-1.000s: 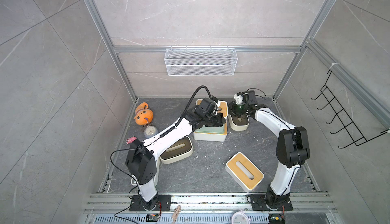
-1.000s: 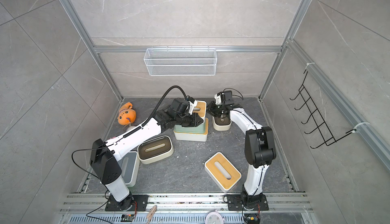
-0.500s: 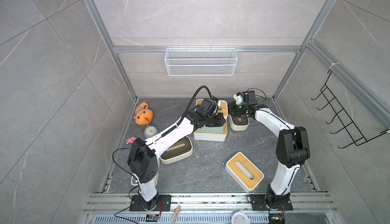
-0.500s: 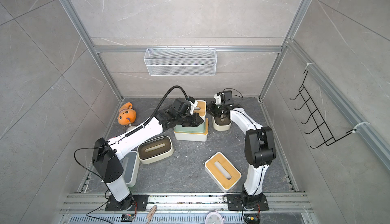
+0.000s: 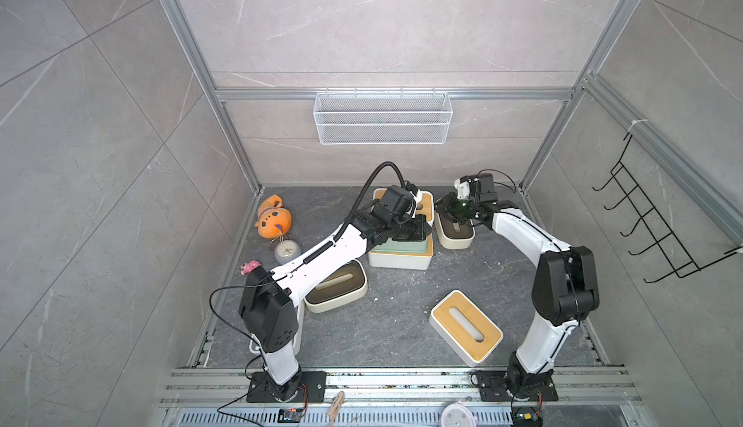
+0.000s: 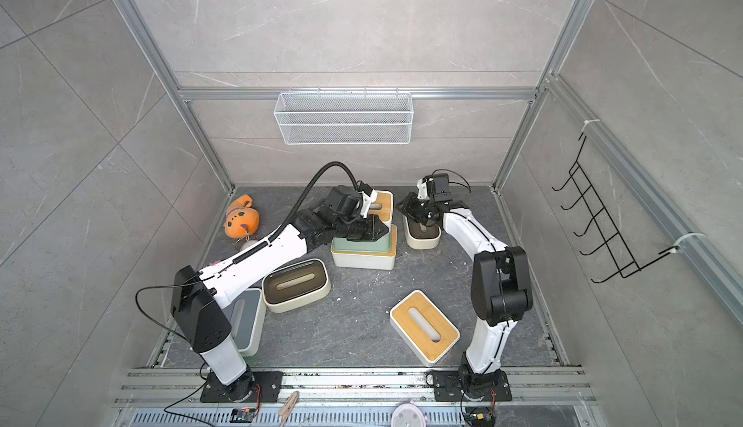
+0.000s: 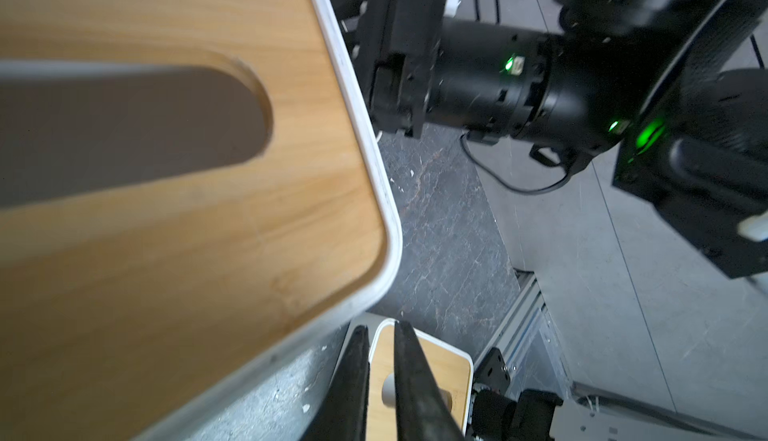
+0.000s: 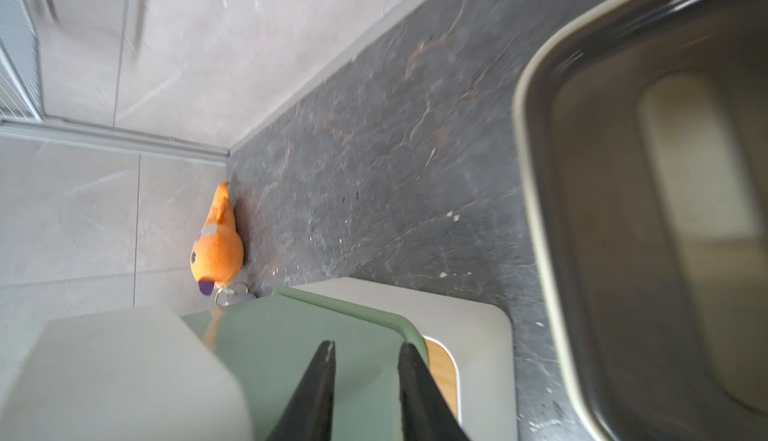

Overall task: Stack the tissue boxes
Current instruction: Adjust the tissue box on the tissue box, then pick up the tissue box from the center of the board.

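A pale green tissue box [image 5: 402, 246] lies on a white, bamboo-lidded one [image 5: 398, 260]. Another bamboo-lidded box [image 5: 424, 199] overlaps the green box's back edge; its lid [image 7: 166, 231] fills the left wrist view. My left gripper [image 5: 418, 230] [image 7: 380, 329] lies over the green box, jaws almost together, nothing between them. My right gripper [image 5: 444, 207] [image 8: 365, 345] hovers by the green box's corner [image 8: 316, 335], above a cream, brown-lidded box [image 5: 456, 234], jaws a narrow gap apart and empty. Loose on the floor are a second cream box [image 5: 337, 284], a bamboo-lidded box [image 5: 466, 326] and a grey-lidded box [image 6: 245, 320].
An orange plush fish [image 5: 273, 218], a small clock [image 5: 287, 250] and a pink trinket [image 5: 249, 266] lie along the left wall. A white wire basket [image 5: 382, 117] hangs on the back wall and a black hook rack [image 5: 659, 220] on the right wall.
The left arm has hardly moved over the stack. The right arm has shifted slightly to the right.
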You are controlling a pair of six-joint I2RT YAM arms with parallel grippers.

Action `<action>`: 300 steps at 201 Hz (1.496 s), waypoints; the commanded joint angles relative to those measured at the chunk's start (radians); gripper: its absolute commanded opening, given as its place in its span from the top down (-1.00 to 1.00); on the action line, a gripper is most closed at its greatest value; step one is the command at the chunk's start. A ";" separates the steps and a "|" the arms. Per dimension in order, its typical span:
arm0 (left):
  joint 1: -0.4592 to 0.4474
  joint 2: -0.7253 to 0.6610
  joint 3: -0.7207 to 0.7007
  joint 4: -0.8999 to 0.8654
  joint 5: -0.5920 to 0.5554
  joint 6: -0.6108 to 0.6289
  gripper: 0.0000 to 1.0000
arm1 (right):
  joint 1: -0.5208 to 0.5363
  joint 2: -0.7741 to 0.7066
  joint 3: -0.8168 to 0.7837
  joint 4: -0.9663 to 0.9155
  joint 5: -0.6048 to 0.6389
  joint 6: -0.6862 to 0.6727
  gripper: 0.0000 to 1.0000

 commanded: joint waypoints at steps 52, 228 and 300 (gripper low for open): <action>-0.006 -0.432 -0.301 -0.038 -0.133 0.145 0.52 | -0.020 -0.456 -0.202 -0.262 0.227 -0.100 -0.48; -0.002 -0.644 -0.625 0.019 -0.292 0.175 -0.79 | 0.046 -0.984 -0.800 -0.772 0.447 0.426 -1.00; -0.002 -0.611 -0.636 0.035 -0.288 0.163 -0.79 | 0.051 -1.078 -0.928 -0.665 0.331 0.493 -1.00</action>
